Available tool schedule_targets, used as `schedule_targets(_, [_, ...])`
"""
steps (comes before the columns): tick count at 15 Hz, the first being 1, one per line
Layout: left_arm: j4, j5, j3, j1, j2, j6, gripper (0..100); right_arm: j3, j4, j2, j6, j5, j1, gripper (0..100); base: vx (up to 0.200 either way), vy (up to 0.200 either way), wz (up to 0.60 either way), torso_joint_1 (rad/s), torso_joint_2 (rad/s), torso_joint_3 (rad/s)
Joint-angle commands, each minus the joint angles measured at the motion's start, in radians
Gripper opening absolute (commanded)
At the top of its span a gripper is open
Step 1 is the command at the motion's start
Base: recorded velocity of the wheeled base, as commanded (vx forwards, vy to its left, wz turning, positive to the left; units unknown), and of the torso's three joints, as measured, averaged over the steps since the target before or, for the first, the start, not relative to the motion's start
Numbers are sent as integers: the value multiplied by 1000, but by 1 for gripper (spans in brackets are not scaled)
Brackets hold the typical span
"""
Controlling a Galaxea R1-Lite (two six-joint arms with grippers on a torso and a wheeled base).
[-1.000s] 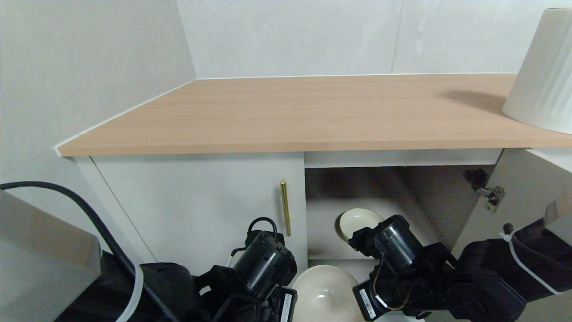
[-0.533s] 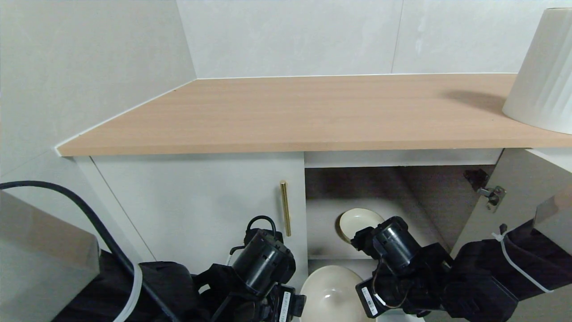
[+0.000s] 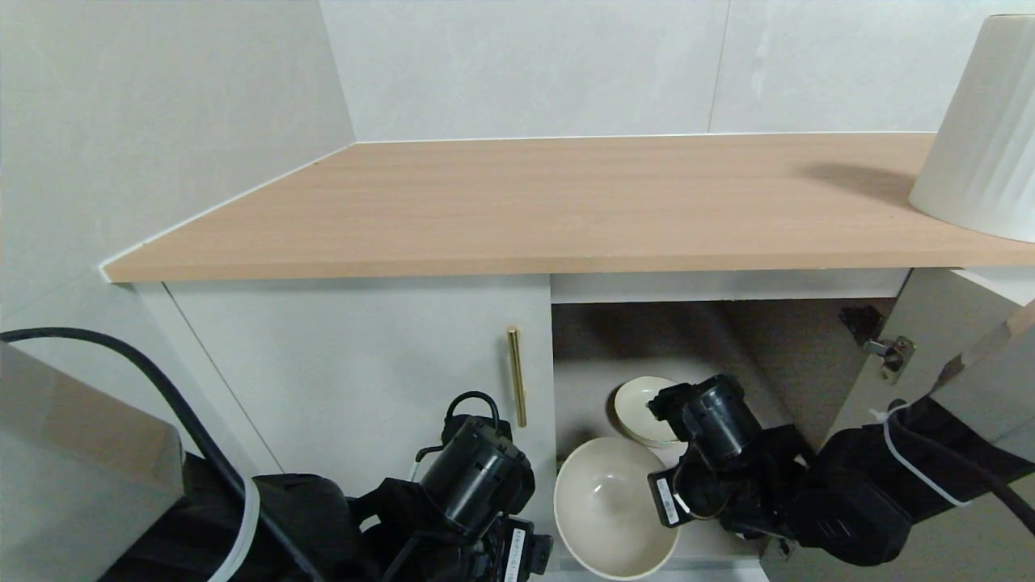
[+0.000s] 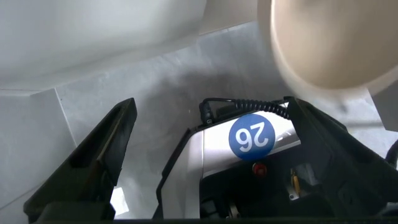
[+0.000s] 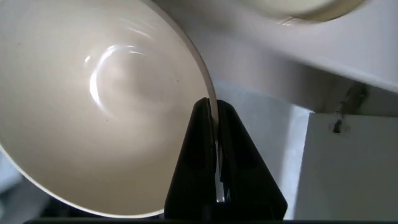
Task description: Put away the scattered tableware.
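Pinching the bowl by its rim, your right gripper is clenched, one finger inside and one outside (a hold that probably suits sliding it in level). The small bowl sits just beyond the jaws in the cabinet. Your left gripper is spread, holding nothing.

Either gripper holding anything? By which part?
Right gripper holds the large cream bowl by its rim, jaws pinched across the edge. Left gripper is open, holding nothing.
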Motion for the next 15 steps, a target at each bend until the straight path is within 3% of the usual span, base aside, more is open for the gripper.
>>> schedule_targets(1, [-1, 1, 2, 2, 0, 0, 100, -26, -11, 19, 52, -6, -25, 0, 0, 0, 0, 0, 0, 0])
schedule_targets(10, [-1, 24, 0, 5, -3, 0, 100, -155, 8, 49, 327, -18, -125, 0, 0, 0, 0, 0, 0, 0])
schedule_targets(15, [-1, 29, -1, 5, -3, 0, 100, -295, 184, 85, 493, -26, -161, 0, 0, 0, 0, 0, 0, 0])
